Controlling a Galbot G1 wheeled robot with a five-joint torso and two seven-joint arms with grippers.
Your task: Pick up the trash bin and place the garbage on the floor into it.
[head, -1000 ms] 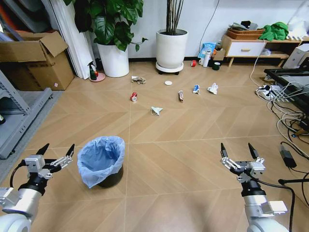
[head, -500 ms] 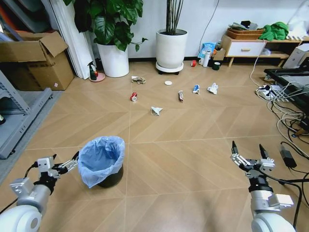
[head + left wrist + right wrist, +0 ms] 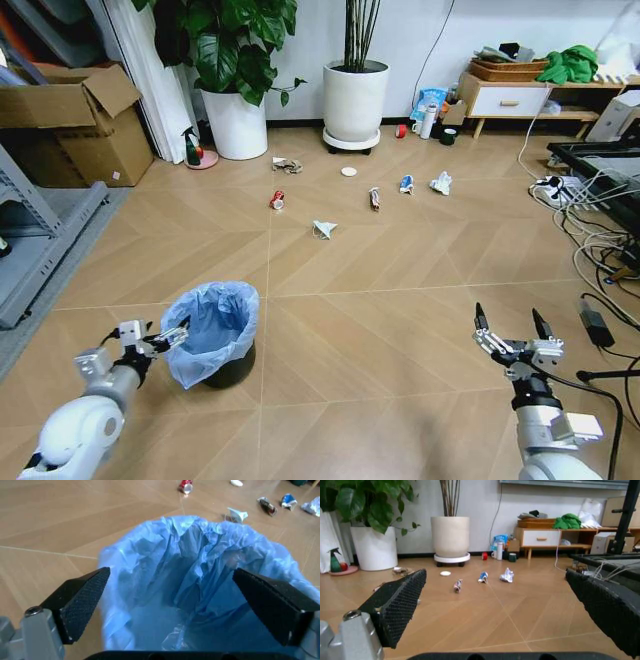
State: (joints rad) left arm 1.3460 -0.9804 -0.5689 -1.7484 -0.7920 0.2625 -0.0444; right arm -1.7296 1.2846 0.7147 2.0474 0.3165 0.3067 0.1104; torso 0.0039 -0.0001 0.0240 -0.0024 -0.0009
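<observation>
trash bin [image 3: 212, 335] stands upright on the floor [image 3: 380, 330], close in front of the robot on its left side, with its baggy light-blue liner [image 3: 200, 592] draped over the rim. nothing is seen inside it in the left wrist view.

change noted: over the last second the left gripper [image 3: 152, 340] has swung in from a spot well apart from the bin and now sits just beside the near-left edge of the liner. its fingers are spread wide, and in the left wrist view they frame the mouth of the bin with one finger to either side. whether a fingertip already touches the plastic cannot be told. no grasp is made.

the right gripper [image 3: 512, 332] has drifted slightly further out to the right and hangs over bare floor, well apart from the bin, claw wide and holding nothing.

garbage is undisturbed, scattered farther out towards the plant pots [image 3: 355, 100]: crushed red can [image 3: 277, 200], crumpled light-blue and white face mask [image 3: 323, 229], brown crumpled paper [image 3: 287, 165], small white disc [image 3: 348, 171], a dark wrapper [image 3: 374, 198], blue-white wrapper [image 3: 406, 184] and crumpled white paper [image 3: 440, 183].

assessment: the task is at its first step, the approach to the bin. the left arm appears lined up to close on the rim. the loose liner could slip or bunch in the grip instead of the rim being caught. all litter remains to be collected.
</observation>
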